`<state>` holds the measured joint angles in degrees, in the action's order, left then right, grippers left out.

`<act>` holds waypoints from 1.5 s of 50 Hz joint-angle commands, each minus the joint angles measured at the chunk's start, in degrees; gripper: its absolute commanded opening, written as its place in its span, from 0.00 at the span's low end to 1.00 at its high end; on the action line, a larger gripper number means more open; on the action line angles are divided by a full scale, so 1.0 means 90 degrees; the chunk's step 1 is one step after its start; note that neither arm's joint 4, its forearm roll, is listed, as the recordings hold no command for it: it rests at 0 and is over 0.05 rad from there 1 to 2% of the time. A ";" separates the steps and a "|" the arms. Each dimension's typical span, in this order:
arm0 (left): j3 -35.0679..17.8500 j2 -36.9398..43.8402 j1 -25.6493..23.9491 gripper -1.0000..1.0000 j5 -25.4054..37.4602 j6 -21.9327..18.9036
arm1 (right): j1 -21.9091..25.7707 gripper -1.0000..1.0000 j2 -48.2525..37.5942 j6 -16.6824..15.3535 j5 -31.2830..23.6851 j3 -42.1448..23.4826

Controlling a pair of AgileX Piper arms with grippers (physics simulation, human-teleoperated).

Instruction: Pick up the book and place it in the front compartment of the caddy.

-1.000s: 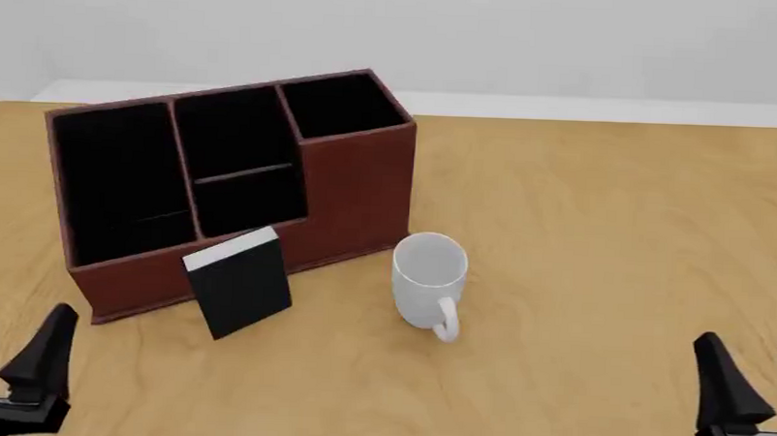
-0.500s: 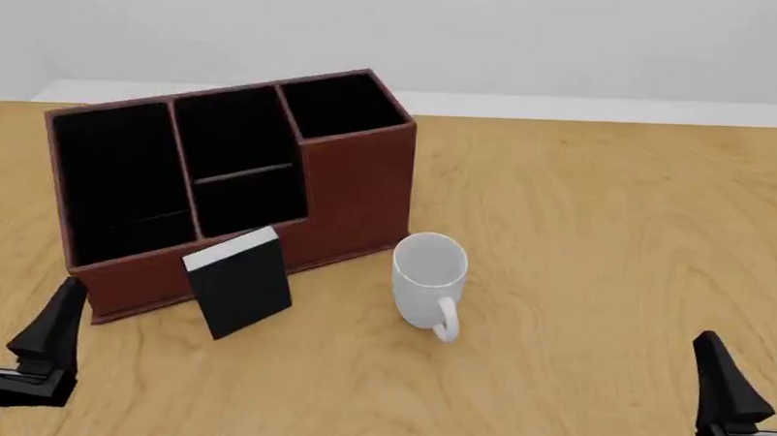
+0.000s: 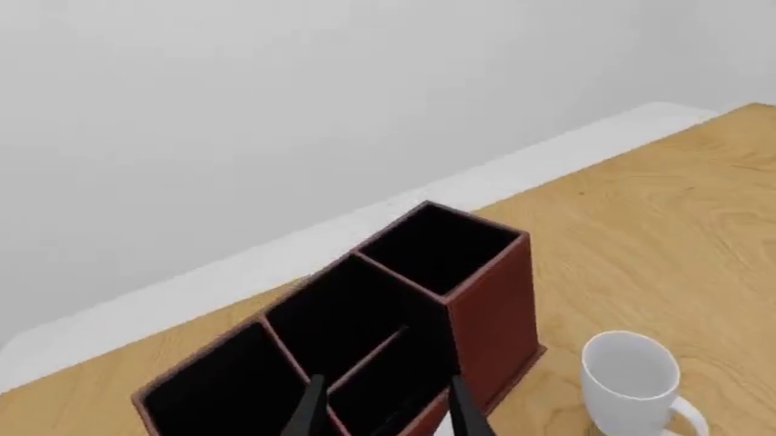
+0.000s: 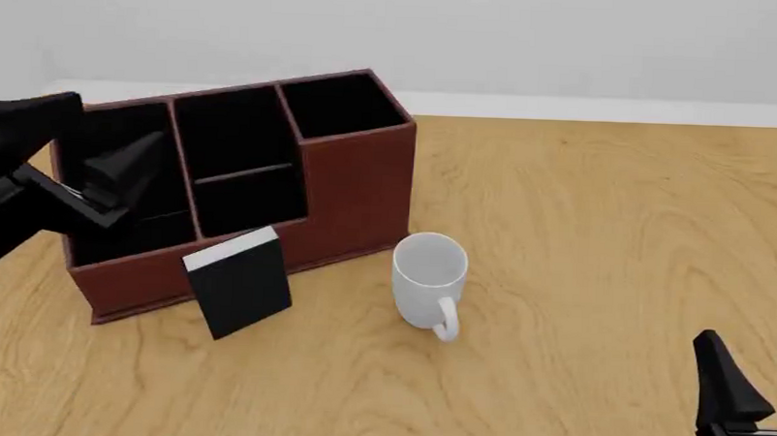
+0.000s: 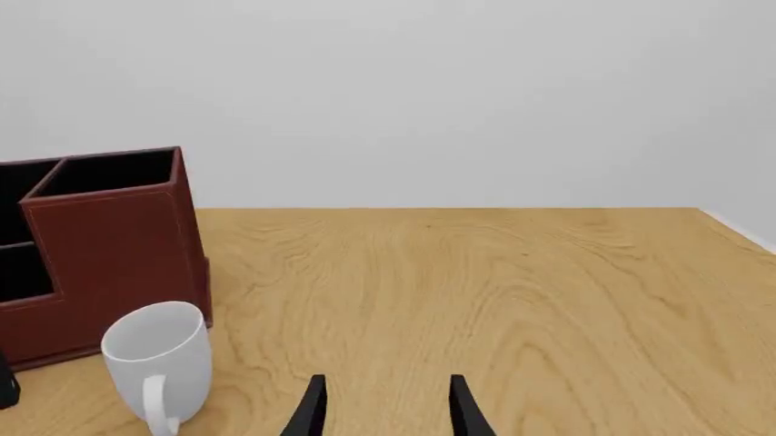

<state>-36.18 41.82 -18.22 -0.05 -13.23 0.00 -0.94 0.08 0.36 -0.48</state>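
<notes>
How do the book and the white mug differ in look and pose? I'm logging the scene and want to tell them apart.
The book is black, flat and thin with a white page edge on top; the white mug is round with a handle. The book and the mug both stand upright, apart from the caddy. Both rest on the wooden table in front of the caddy and look similar in height.
</notes>
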 commanded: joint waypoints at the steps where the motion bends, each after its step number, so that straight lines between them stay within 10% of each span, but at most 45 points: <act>1: -0.1905 0.1418 -0.0818 1.00 0.1655 -0.0617 | 0.0000 1.00 -0.0015 0.0000 0.0003 -0.0011; 15: -0.3027 0.2304 -0.1041 1.00 0.2823 -0.1464 | 0.0001 1.00 -0.0013 0.0000 0.0026 0.0013; 34: -0.2635 0.2839 -0.0613 1.00 0.3324 -0.2601 | 0.0001 1.00 -0.0011 -0.0001 0.0004 -0.0007; 75: -0.1862 0.3491 -0.0499 1.00 0.3032 -0.3198 | 0.0003 1.00 -0.0011 -0.0001 0.0004 -0.0007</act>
<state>-54.92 71.45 -24.06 29.09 -40.51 0.01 -1.02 0.07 0.39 -0.55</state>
